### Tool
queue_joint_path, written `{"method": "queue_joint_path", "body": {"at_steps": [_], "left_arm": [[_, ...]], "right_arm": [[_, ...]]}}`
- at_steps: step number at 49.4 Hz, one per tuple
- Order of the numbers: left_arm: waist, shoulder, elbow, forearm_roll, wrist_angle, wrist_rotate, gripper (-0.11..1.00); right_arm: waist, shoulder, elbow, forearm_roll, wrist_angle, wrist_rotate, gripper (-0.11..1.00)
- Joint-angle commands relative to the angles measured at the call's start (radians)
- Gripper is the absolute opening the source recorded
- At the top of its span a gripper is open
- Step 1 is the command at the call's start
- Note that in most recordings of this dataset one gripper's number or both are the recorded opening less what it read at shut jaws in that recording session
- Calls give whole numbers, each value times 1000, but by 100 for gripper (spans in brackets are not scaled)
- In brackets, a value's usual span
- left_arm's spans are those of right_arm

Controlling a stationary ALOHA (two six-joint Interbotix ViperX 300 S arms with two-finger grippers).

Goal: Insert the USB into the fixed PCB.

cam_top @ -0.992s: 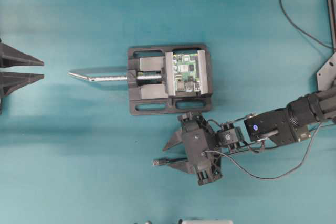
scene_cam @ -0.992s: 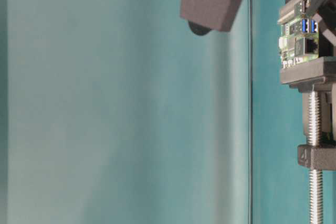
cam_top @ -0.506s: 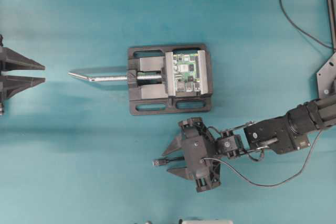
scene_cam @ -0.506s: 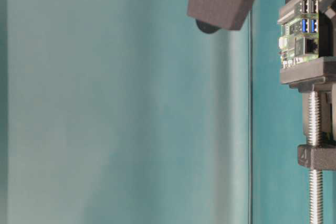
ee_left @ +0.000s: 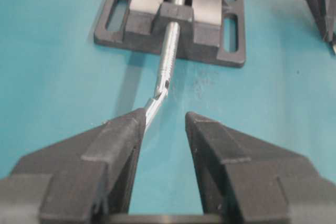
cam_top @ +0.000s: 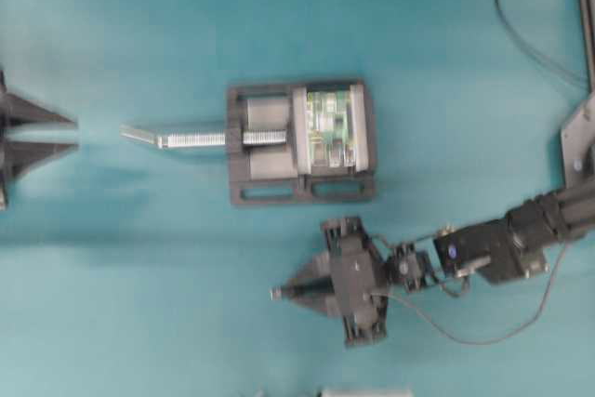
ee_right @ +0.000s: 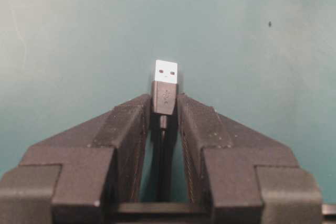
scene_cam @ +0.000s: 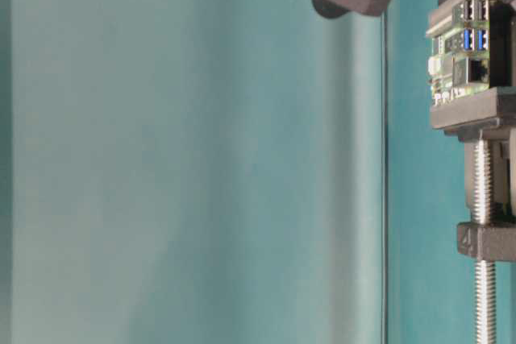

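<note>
Your left claw (cam_top: 20, 133) sat at the far left edge of the table (cam_top: 139, 34). Its two fingers were partly open, and nothing was between them. From its own camera, the left claw (ee_left: 164, 124) pointed at the bent silver handle (ee_left: 156, 98) of the vise (ee_left: 173, 19), but did not touch it.

In the middle of the table, the black vise (cam_top: 302, 141) lay flat, with its screw (cam_top: 200, 139) sticking out to the left. The green PCB (cam_top: 333, 129) was clamped inside the vise, on its right side. From the low side camera, you could see the PCB (scene_cam: 459, 54) with its blue and silver ports.

Lower down and to the right, your right claw (cam_top: 296, 291) pointed left. The picture from above was blurry there. From its own camera, the right claw (ee_right: 164, 109) had its fingers pressed on both sides of the USB (ee_right: 165, 87). The black plug sat right at the fingertips, and its metal tip poked out in front. The thin cable (ee_right: 163, 150) ran back between the fingers. The USB was below the vise and apart from the PCB.
</note>
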Motion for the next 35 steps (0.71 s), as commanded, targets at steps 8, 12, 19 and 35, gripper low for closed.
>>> {"method": "queue_joint_path", "body": {"at_steps": [8, 12, 19, 35], "left_arm": [[5, 6, -12, 3, -11, -11, 52], [5, 6, -12, 3, -11, -11, 52], [5, 6, -12, 3, -11, -11, 52], [5, 6, -12, 3, -11, -11, 52]], "right_arm": [[14, -12, -8, 3, 2, 0, 25], [14, -12, -6, 3, 3, 0, 25], [14, -12, 3, 3, 3, 0, 24], [14, -12, 21, 3, -6, -2, 24]]}}
